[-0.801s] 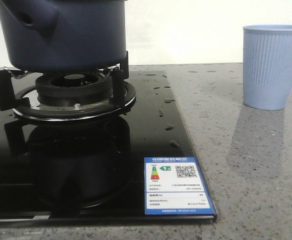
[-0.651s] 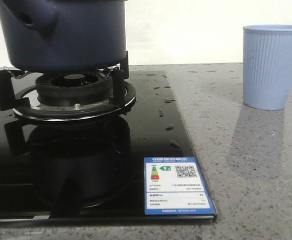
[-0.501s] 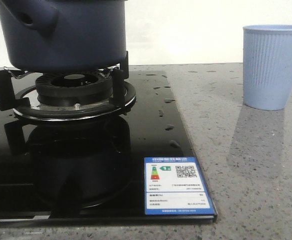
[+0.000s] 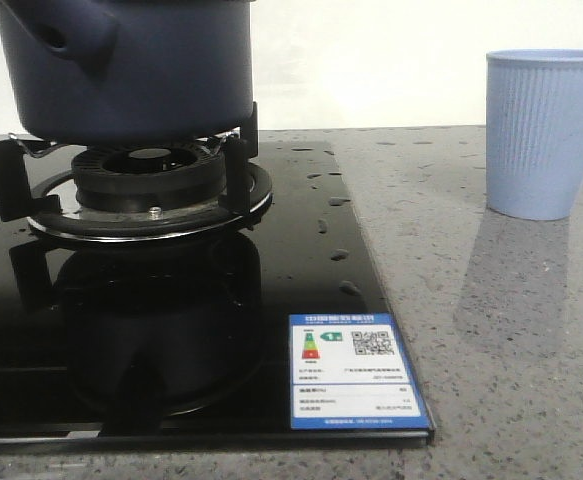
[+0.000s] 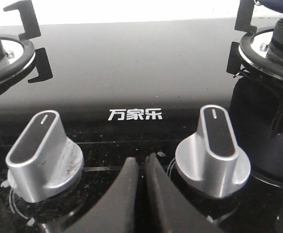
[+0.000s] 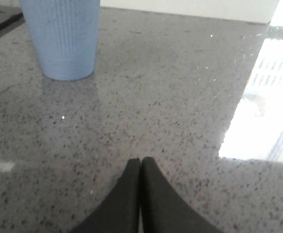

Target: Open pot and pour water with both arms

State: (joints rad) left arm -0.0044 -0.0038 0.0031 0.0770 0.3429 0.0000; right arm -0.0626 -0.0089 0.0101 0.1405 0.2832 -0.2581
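Nothing has shifted over the last second: your left gripper point(image 5: 142, 167) sits clenched and empty between the two silver stove knobs, and the large round dark navy-blue pot point(image 4: 121, 65) rests on the black burner grate point(image 4: 121, 180) — untouched. Your right gripper point(image 6: 140, 167), likewise pinched together on nothing, hovers over the grey speckled tabletop point(image 6: 180, 121) near the light blue ribbed cup point(image 6: 61, 36) — so you've yet to begin opening.

I'm in a kitchen: a black glass gas hob point(image 4: 301, 250) with silver knobs point(image 5: 214, 150) covers my speckled grey stone bench's point(image 4: 491, 330) left side.
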